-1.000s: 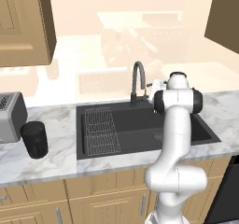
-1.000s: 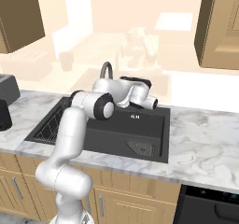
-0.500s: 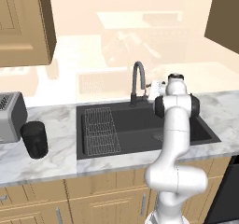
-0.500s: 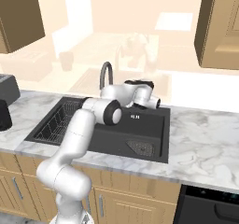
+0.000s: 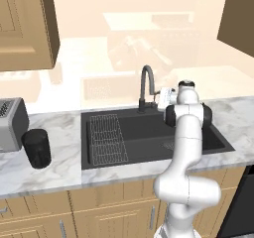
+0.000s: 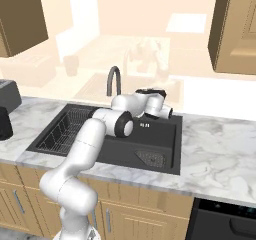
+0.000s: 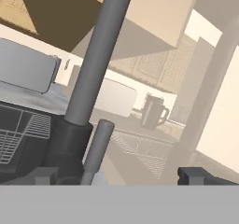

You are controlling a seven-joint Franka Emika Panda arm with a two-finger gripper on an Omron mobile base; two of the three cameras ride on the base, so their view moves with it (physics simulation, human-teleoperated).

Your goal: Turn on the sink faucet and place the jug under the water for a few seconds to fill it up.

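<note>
The dark grey gooseneck faucet (image 5: 146,86) stands behind the black sink (image 5: 144,132); no water runs from its spout. My gripper (image 5: 160,98) hovers just right of the faucet's base. In the hand view the faucet stem (image 7: 99,55) rises right in front, and its small side lever (image 7: 97,146) stands between my open fingertips (image 7: 45,175), nearer the left one, with nothing touching it. The black jug (image 5: 37,148) sits on the counter far left of the sink, beside the toaster.
A silver toaster (image 5: 10,123) stands at the counter's left end. A wire rack (image 5: 106,138) fills the sink's left half, and a drain grate (image 6: 150,158) lies at its right. Wall cabinets (image 5: 25,24) hang above left. Marble counter (image 6: 220,154) stretches to the right.
The hand has come down a little by the faucet, ending close beside its base. The jug and the base have not moved.
</note>
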